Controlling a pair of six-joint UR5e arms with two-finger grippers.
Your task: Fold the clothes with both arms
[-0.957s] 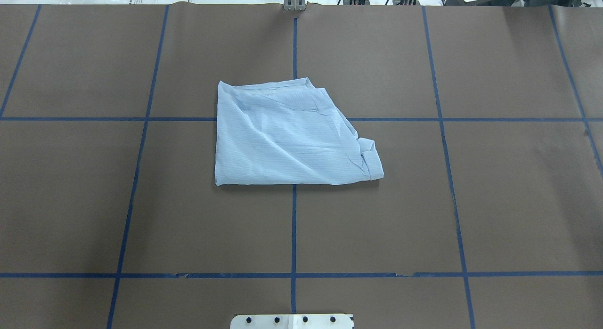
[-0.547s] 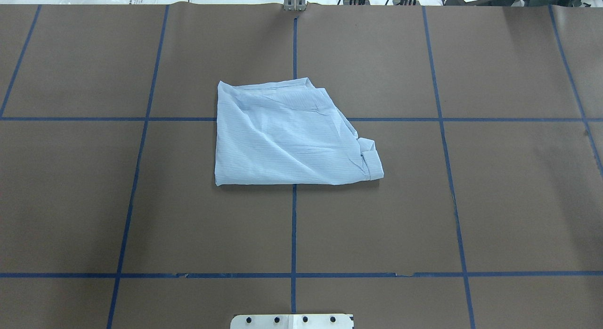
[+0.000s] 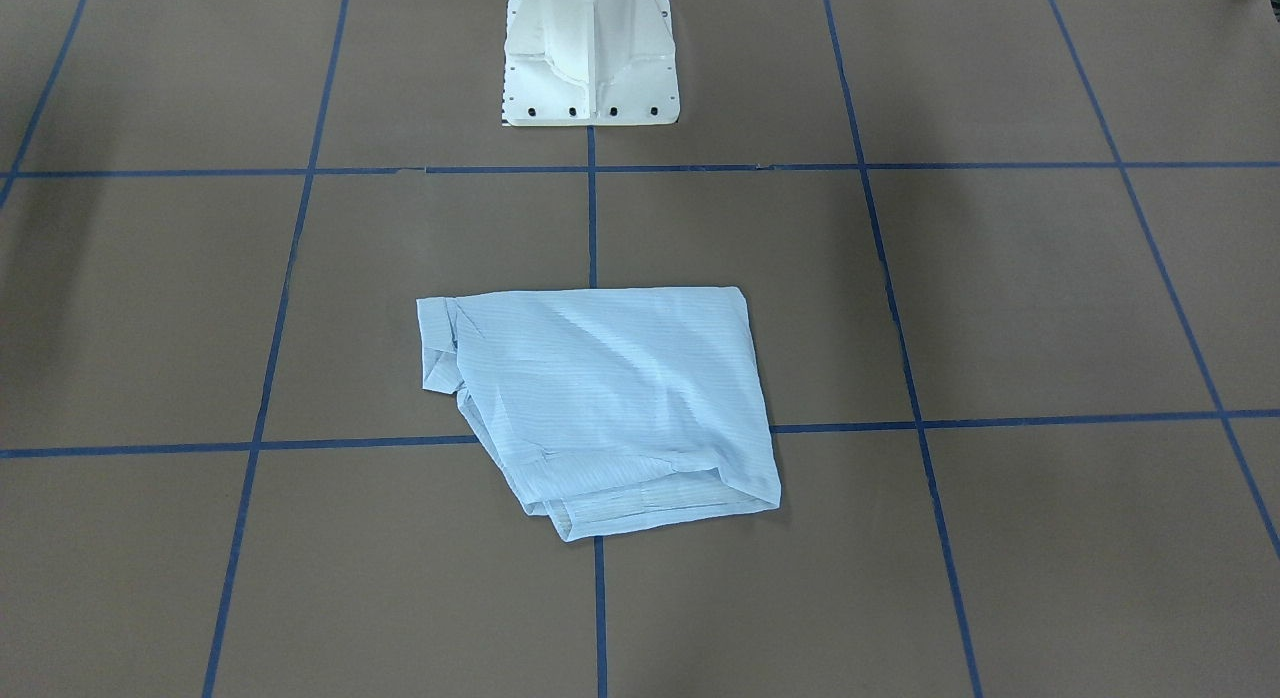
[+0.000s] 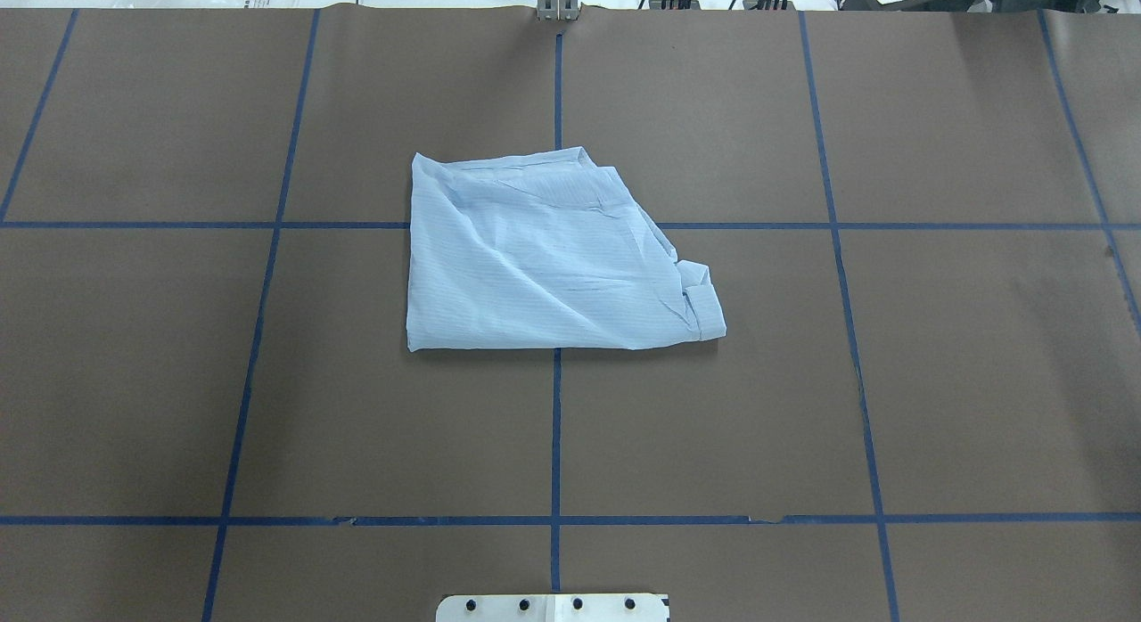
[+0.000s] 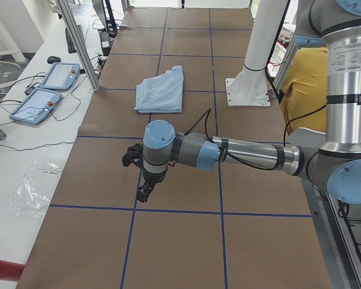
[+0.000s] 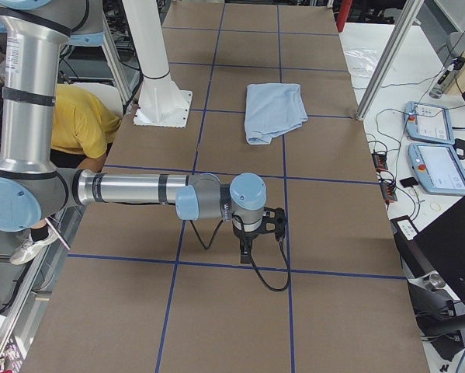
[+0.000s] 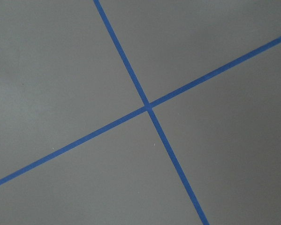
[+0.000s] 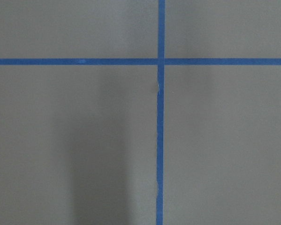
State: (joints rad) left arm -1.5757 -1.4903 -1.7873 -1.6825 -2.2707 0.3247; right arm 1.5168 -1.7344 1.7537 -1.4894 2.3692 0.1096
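Left gripper (image 5: 143, 191) low over bare table (image 4: 178, 381), well apart from shirt; jaws: cannot tell from side view. Shirt (image 4: 544, 257) mid-table, folded compact, flap (image 4: 704, 306), likely cuff, poking out at right corner. Judgement: final tidy, so pinch flap lightly, tuck flat, don't drag layers. Right gripper (image 6: 246, 245) equally far off, jaws unreadable. Collar, buttons hidden in folds.

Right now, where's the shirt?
Overhead, the folded shirt lies mid-table where two blue tape lines cross, straight out from the white base plate.

Forearm of grey metal left arm (image 5: 252, 155) (light-blue joint caps) level; black two-finger left gripper (image 5: 143, 194) hangs below its wrist, pointing down. Same for grey metal right arm (image 6: 131, 189), black two-finger right gripper (image 6: 246, 247). Jaw states unreadable.
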